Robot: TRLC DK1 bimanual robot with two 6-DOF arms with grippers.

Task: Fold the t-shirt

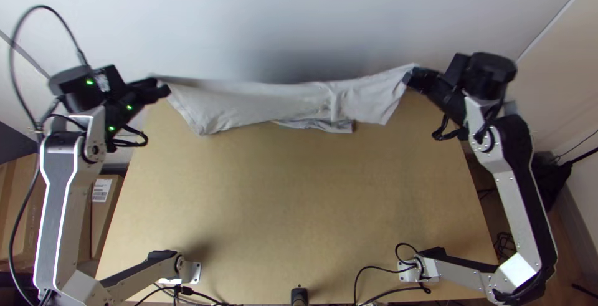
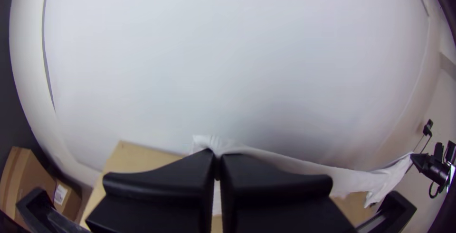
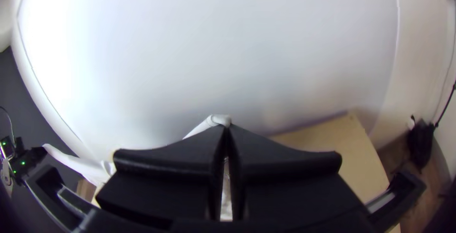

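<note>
I have the white T-shirt (image 1: 261, 101) stretched sideways between my two arms, across the far end of the wooden tabletop (image 1: 293, 200). My left tool (image 1: 163, 88) is closed on one upper end of the fabric, and my right tool (image 1: 410, 76) grips the other. Between them the upper edge dips a little through the middle. The cloth drops below each tool, with wrinkles and small folds near the centre, and a bluish-grey part peeks out under the middle of its lower edge. I can't tell how many layers there are.

In the left wrist view, the left tool (image 2: 217, 154) has its fingers pressed together at the tips, with pale fabric bunched right there. In the right wrist view, the right tool (image 3: 227, 127) pinches a small fold of it. Beyond the tabletop I see a pale wall (image 1: 187, 13), and cardboard boxes (image 1: 101, 219) stand off to the left.
</note>
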